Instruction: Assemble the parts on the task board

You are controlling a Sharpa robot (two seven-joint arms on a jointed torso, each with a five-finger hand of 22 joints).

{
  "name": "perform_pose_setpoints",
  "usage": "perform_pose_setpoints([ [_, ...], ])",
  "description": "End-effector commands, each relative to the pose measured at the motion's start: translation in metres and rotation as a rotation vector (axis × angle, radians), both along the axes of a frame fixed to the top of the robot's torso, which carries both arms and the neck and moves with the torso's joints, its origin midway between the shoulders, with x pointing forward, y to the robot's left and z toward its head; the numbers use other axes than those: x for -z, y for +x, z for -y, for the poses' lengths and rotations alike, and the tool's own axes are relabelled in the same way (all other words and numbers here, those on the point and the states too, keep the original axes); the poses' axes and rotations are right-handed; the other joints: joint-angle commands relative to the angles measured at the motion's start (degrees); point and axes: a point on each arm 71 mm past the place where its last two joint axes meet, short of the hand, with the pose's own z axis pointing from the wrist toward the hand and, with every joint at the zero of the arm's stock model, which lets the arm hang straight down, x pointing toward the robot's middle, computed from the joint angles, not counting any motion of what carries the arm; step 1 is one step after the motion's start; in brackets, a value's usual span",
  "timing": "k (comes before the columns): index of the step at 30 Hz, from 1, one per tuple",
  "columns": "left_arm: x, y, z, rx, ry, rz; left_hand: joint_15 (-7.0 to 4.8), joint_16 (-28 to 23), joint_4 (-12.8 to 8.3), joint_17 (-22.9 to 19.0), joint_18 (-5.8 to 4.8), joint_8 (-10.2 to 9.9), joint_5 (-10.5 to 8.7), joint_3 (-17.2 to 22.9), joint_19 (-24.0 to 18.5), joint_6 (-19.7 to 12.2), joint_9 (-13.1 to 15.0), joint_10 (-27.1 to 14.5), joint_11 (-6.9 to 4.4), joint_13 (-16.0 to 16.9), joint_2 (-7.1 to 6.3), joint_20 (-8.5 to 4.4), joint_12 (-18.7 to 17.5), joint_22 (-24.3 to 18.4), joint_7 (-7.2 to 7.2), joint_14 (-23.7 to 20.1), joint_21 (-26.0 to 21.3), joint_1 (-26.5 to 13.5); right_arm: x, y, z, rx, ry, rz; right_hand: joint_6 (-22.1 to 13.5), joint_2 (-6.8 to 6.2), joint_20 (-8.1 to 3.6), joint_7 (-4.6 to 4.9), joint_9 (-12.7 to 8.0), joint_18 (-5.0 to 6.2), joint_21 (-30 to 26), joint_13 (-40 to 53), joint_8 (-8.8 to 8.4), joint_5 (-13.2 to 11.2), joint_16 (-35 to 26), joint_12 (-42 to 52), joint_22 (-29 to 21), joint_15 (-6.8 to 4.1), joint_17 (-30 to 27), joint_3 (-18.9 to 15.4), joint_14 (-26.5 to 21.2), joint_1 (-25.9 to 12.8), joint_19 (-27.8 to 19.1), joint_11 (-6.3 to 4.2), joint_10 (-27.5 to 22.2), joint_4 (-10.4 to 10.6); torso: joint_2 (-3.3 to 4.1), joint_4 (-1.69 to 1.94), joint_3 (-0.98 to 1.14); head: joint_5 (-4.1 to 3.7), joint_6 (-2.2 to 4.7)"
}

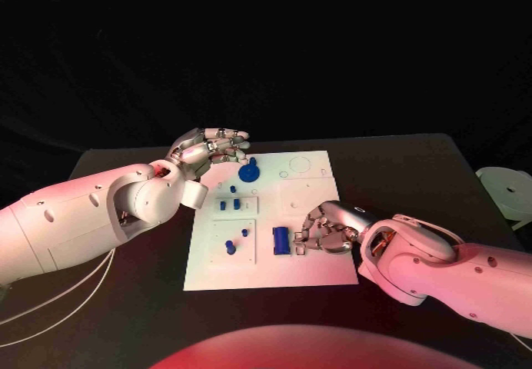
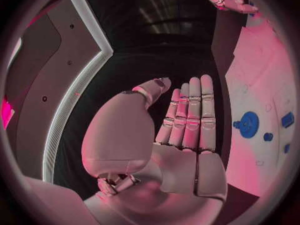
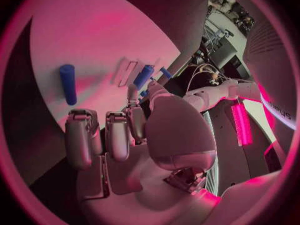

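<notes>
White task board (image 1: 299, 261) lies on black table (image 1: 410, 165).

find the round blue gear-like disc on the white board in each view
Head view: the round blue gear-like disc lies at the white task board's far end, just beside the left hand.
Left wrist view: it sits on the board to the right of the hand's straight fingers.
Right wrist view: I cannot make it out.
Shared landmark: the white task board itself.
</notes>
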Motion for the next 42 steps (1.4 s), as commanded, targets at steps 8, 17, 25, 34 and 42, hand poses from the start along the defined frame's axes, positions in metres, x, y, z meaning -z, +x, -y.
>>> perform_pose_setpoints([
  [8, -0.001, -0.001, 0.001, 0.017, -0.01, 0.007, -0.01, -0.3, 0.22, 0.09, 0.05, -0.4, 0.18, -0.06, -0.22, -0.43, -0.01, -0.34, -0.01, 0.09, 0.34, 0.35, -0.24, -0.08, 0.15, -0.44, -0.24, -0.31, -0.023, 0.015, 0.054, 0.095, -0.011, 0.037, -3.42, -1.38, 0.81, 1.75, -1.19, 0.64, -2.69, -0.58, -3.04, -0.59, -0.95, -3.97, 12.49, 1.26, 3.54, -0.12, 3.7, 2.67, 2.2, 1.55, -2.6, 0.13, -0.2, -0.49, -0.24, -1.13, 0.77],
  [17, -0.001, -0.001, 0.002, 0.019, -0.011, 0.007, -0.01, -0.3, 0.22, 0.09, 0.05, -0.4, 0.18, -0.06, -0.22, -0.43, -0.01, -0.34, -0.01, 0.09, 0.34, 0.35, -0.24, -0.08, 0.15, -0.44, -0.24, -0.31, -0.019, 0.013, 0.082, 0.122, -0.139, 0.068, -3.23, -1.63, 0.98, 1.84, -1.29, 0.51, -2.08, -0.87, -3.25, -0.83, -0.96, -4.38, 12.67, 1.39, 3.6, -0.2, 3.7, 3.2, 2.46, 1.65, -2.82, 0.14, -0.33, -0.96, -0.25, -1.55, 0.74],
  [25, 0.0, -0.001, 0.002, 0.02, -0.011, 0.006, -0.01, -0.3, 0.22, 0.09, 0.05, -0.4, 0.18, -0.06, -0.22, -0.43, -0.01, -0.34, -0.01, 0.09, 0.34, 0.35, -0.24, -0.08, 0.15, -0.44, -0.24, -0.31, -0.006, 0.005, 0.077, 0.112, -0.168, 0.05, -2.41, -1.71, 1.07, 1.71, -1.3, 0.49, -1.95, -0.81, -3.17, -1.03, -1.0, -4.29, 12.72, 1.37, 3.56, -0.41, 3.69, 3.25, 2.52, 1.58, -2.68, 0.5, -0.27, -0.71, -0.24, -1.58, 0.76],
  [34, 0.0, -0.001, 0.001, 0.02, -0.01, 0.006, -0.01, -0.3, 0.22, 0.09, 0.05, -0.4, 0.18, -0.06, -0.22, -0.43, -0.01, -0.34, -0.01, 0.09, 0.34, 0.35, -0.24, -0.08, 0.15, -0.44, -0.24, -0.31, 0.009, 0.002, 0.067, 0.095, -0.187, 0.024, -1.99, -1.72, 1.12, 1.69, -1.39, 0.54, -2.15, -0.94, -3.37, -1.13, -1.07, -4.46, 12.67, 1.35, 3.47, -1.02, 3.68, 2.36, 2.45, 1.57, -2.67, 1.07, -0.17, -0.8, -0.35, -1.43, 0.62],
  [42, -0.001, -0.002, 0.0, 0.02, -0.009, 0.005, -0.01, -0.3, 0.22, 0.09, 0.05, -0.4, 0.18, -0.06, -0.22, -0.43, -0.01, -0.34, -0.01, 0.09, 0.34, 0.35, -0.24, -0.08, 0.15, -0.44, -0.24, -0.31, 0.017, 0.002, 0.061, 0.086, -0.204, 0.013, -1.88, -1.59, 1.13, 1.67, -1.4, 0.53, -2.1, -0.9, -3.4, -1.1, -1.08, -4.4, 12.68, 1.35, 3.46, -1.12, 3.68, 2.15, 2.48, 1.56, -2.62, 1.1, -0.23, -0.8, -0.28, -0.96, 0.33],
])
